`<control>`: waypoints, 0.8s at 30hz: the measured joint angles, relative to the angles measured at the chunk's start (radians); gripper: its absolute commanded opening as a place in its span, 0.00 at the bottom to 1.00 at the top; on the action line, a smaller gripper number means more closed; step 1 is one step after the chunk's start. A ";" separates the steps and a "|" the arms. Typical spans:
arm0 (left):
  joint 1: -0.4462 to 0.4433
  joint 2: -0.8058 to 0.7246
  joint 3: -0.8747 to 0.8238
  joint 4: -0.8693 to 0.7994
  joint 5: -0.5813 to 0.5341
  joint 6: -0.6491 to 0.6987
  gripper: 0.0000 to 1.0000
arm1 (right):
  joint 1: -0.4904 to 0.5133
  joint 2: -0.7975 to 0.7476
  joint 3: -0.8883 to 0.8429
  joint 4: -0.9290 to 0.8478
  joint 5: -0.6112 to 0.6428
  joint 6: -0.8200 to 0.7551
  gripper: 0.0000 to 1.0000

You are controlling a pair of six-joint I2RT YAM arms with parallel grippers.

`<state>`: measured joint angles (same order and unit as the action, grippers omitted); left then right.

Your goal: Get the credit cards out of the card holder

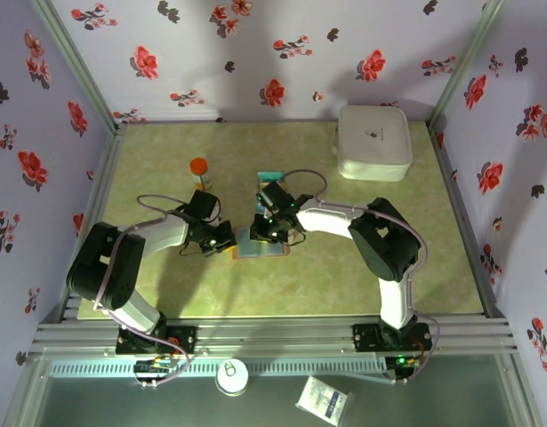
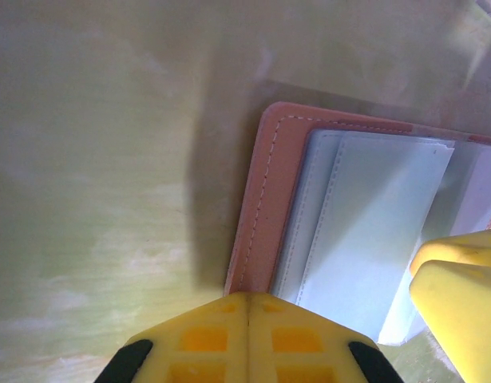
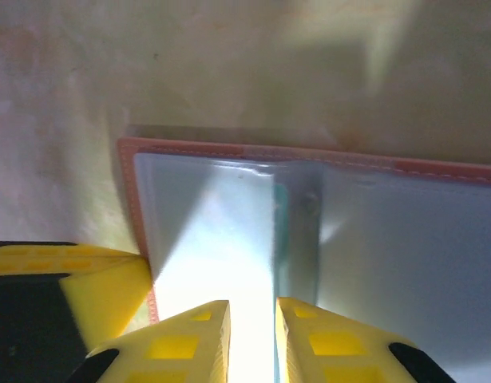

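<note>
Floral-papered walls (image 1: 255,53) and an aluminium frame (image 1: 273,334) are enclosing the worktop (image 1: 344,285), probably marking a lab test cell.

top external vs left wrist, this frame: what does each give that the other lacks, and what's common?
Top external adds layout: a white case at the far right, an orange-capped bottle left of centre, what looks like a teal card just beyond the wallet, and both arms whole. Left wrist adds detail: stitching along the wallet's tan edge, pale clear sleeves inside, and the left gripper with fingertips pressed together by the wallet's corner. Shared: the wallet open on the green table, with the right gripper at it too.
</note>
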<state>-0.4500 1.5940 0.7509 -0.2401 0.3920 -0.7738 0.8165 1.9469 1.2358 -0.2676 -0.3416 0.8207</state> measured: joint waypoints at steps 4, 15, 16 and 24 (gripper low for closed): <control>0.000 0.000 0.000 0.000 0.000 0.000 0.00 | 0.008 0.000 0.001 0.023 -0.028 0.002 0.23; 0.000 0.000 0.000 0.000 0.000 0.000 0.00 | 0.014 0.050 0.028 0.025 -0.055 0.002 0.23; 0.000 0.000 0.000 0.000 0.000 0.000 0.00 | 0.015 0.050 0.034 0.016 -0.053 0.001 0.23; 0.000 0.000 0.000 0.000 0.000 0.000 0.00 | 0.013 0.034 0.039 -0.044 -0.001 -0.013 0.23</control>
<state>-0.4500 1.5940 0.7509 -0.2401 0.3923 -0.7738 0.8291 1.9804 1.2751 -0.3115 -0.3424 0.8078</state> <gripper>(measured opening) 0.051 0.233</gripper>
